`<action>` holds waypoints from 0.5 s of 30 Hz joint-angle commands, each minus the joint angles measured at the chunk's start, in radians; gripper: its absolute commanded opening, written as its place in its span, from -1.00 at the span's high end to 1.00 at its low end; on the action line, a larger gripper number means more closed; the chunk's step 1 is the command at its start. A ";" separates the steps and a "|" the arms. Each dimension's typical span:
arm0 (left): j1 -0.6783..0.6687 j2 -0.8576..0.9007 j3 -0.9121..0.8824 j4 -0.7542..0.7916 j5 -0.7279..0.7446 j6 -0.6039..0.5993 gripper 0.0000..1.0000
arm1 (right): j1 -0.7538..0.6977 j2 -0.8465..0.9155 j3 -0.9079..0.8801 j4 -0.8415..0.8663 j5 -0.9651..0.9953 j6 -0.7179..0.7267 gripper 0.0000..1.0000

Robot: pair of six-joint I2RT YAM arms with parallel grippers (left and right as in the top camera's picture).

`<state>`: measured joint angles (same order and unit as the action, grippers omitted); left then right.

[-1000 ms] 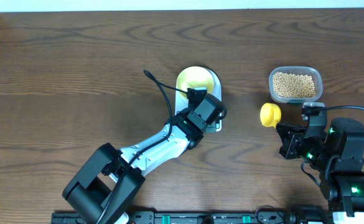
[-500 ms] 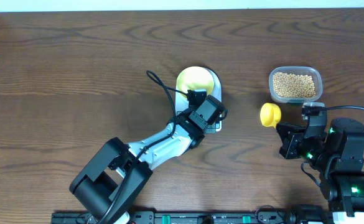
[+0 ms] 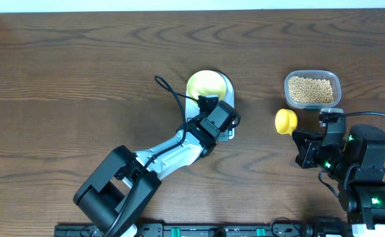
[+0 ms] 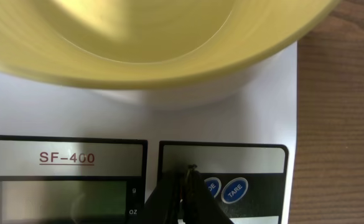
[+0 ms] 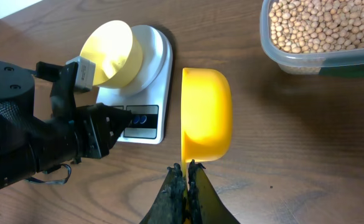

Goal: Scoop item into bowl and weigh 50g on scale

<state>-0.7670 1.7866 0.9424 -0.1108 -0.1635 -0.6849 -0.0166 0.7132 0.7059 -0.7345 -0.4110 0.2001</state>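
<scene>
Left gripper [image 4: 186, 179] pressed together at button panel [image 4: 244, 163] of white rectangular digital scale [image 4: 266, 106]; right gripper [image 5: 185, 169] pinching bright yellow plastic scoop [image 5: 206, 112]

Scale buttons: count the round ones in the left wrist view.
2, on the scale: one button, partly covered, just right of the left claw; the TARE button beside it, further right. Others may hide beneath the claw.
</scene>
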 commanded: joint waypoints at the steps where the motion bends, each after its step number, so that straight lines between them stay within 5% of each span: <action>1: 0.003 0.011 -0.002 -0.011 -0.001 -0.025 0.85 | -0.002 -0.003 0.016 0.005 0.002 -0.014 0.98; 15: 0.003 0.032 -0.012 -0.014 0.068 -0.039 0.85 | -0.002 -0.003 0.016 0.005 0.002 -0.014 0.98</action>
<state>-0.7666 1.7866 0.9424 -0.1131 -0.1421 -0.7101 -0.0166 0.7132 0.7059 -0.7345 -0.4107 0.2001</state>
